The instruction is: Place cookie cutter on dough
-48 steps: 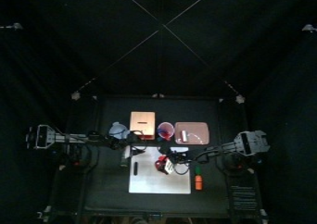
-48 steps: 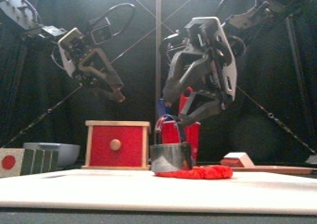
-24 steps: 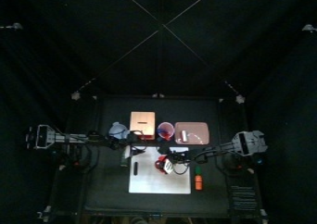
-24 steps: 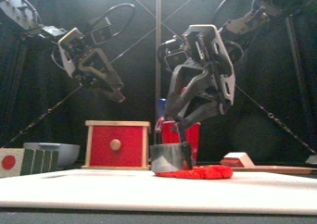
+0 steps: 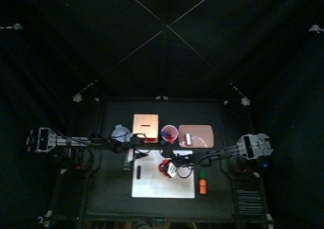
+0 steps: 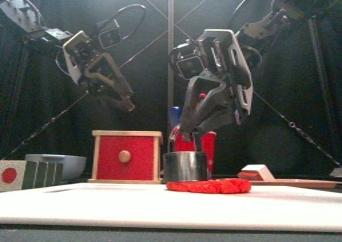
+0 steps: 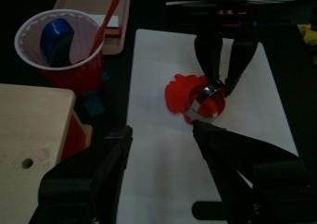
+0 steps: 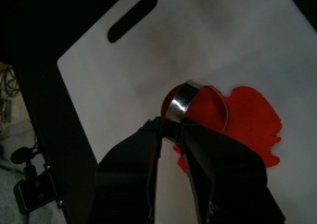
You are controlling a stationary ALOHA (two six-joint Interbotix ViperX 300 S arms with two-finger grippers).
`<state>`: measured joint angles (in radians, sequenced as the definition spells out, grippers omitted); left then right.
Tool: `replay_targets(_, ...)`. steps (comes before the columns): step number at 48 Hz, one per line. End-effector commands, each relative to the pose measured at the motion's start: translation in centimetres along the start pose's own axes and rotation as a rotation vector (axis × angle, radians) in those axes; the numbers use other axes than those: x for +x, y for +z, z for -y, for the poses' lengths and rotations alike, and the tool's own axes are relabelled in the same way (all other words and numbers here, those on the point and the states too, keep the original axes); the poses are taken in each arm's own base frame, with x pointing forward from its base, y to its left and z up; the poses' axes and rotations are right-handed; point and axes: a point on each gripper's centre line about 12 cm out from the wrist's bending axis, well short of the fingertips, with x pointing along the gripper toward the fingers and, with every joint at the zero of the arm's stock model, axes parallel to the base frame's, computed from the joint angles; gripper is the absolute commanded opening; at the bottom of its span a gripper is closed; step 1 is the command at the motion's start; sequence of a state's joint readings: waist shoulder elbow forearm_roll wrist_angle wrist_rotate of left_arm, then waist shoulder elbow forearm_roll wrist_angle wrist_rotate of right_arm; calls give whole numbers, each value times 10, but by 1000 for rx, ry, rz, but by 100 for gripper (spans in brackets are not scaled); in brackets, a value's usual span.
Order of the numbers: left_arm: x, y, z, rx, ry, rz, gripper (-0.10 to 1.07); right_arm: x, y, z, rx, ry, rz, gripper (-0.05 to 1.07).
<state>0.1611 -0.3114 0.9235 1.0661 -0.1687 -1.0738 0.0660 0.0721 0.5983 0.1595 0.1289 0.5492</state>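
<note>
Flat bright red dough (image 8: 242, 126) on white board (image 8: 148, 70), right gripper (image 8: 176, 126) pinching metal ring cutter (image 8: 188, 98), left gripper (image 7: 161, 140) spread

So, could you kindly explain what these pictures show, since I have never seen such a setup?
These are two black robot arms at a small table, filmed from overhead, from the table's front edge, and from a camera on each wrist. A white board lies on the table with flat red dough on it. The right gripper reaches down to a metal ring, the cookie cutter, which sits at the dough's edge; it grips the cutter. The left gripper hangs open above. Beside the board stand a red cup and a wooden box.
</note>
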Motion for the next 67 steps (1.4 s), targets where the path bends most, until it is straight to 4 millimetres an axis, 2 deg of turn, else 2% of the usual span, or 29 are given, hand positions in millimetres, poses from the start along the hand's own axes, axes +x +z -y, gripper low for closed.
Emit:
replay_targets(1, 0, 5, -1, -1, 0, 14, 90, -8, 11, -7, -2, 23, 31, 60)
replay_targets(26, 0, 5, 0, -1, -1, 15, 90, -40, 18, -3, -113, -23, 18, 60)
replay_targets(42, 0, 5, -1, -1, 0, 13, 90, -39, 19, -5, -121, -20, 19, 60)
replay_targets(67, 1, 3, -1, -2, -1, 9, 90, -22, 13, -6, -108, -16, 5, 60)
